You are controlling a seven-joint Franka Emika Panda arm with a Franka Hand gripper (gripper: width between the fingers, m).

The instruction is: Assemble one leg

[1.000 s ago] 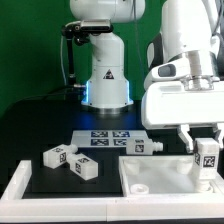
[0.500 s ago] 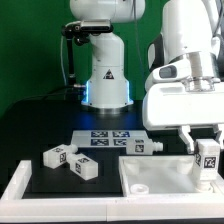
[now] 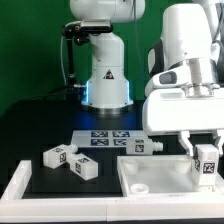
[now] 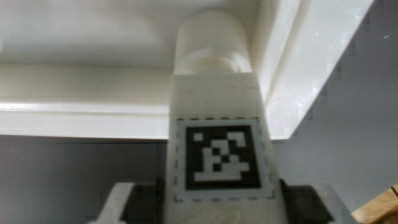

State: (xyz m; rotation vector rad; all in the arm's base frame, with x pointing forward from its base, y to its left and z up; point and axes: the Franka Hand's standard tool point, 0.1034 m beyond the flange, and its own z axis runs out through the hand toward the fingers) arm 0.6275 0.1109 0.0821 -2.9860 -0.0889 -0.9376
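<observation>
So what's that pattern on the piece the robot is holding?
A black-and-white square tag on the white leg; clearest in the wrist view.

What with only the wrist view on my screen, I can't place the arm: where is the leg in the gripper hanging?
Observer: The leg in the gripper hangs at the end of the white tabletop on the exterior view's right.
Operator: Any loose legs about?
Observer: Three. Two legs lie at the exterior view's left, and a third leg lies beside the marker board.
Operator: What stands behind that board?
Observer: The arm's base, at the back of the table.
</observation>
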